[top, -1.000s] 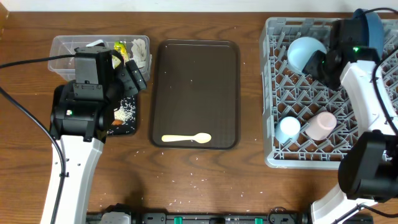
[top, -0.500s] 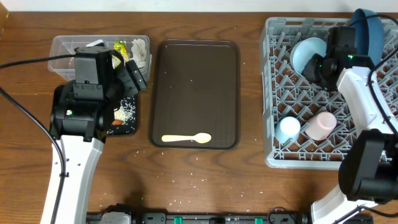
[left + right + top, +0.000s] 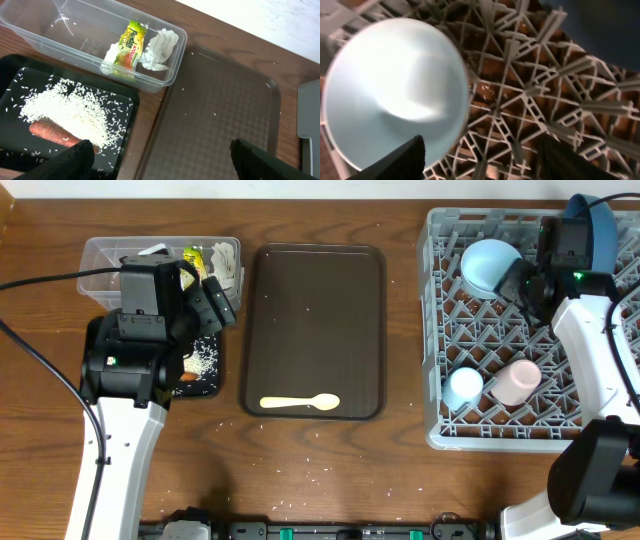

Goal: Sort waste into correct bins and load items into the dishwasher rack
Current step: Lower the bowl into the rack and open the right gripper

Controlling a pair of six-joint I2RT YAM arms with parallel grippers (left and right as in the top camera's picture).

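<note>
1. The light blue bowl (image 3: 487, 265) is resting in the dishwasher rack (image 3: 436, 330), in the rack's far corner on the side facing the brown serving tray (image 3: 315, 300). Which way the bowl's mouth is facing is not clear.
2. The rack is standing on the table (image 3: 400, 480), right of the brown serving tray.
3. The right tool (image 3: 480, 145) is hovering just beside the bowl with its jaws standing apart, gripping nothing. In the wrist view, rack lattice is showing between its fingers (image 3: 395, 160).
4. The dark blue plate (image 3: 603, 235) is standing on edge in the rack, on the far side of the bowl from the brown serving tray.
5. The pink cup (image 3: 515, 382) and the blue cup (image 3: 464, 388) are lying side by side in the rack's near part, with the blue cup closer to the brown serving tray.
6. The pale yellow spoon (image 3: 300, 403) is lying across the near end of the brown serving tray.
7. The clear tub (image 3: 50, 25) is sitting just left of the brown serving tray's far end. It is holding the yellow-green packet (image 3: 130, 42) and the white napkin (image 3: 160, 47), which are touching.
8. The black tray (image 3: 122, 107) is sitting left of the brown serving tray's near half. It is holding a rice pile (image 3: 65, 107) with the orange sausage piece (image 3: 52, 132) at its edge.
9. The left tool (image 3: 160, 155) is hanging over the black tray's edge with its jaws wide, gripping nothing.
10. White specks (image 3: 322, 472) are lying on the table near the brown serving tray's near edge.
</note>
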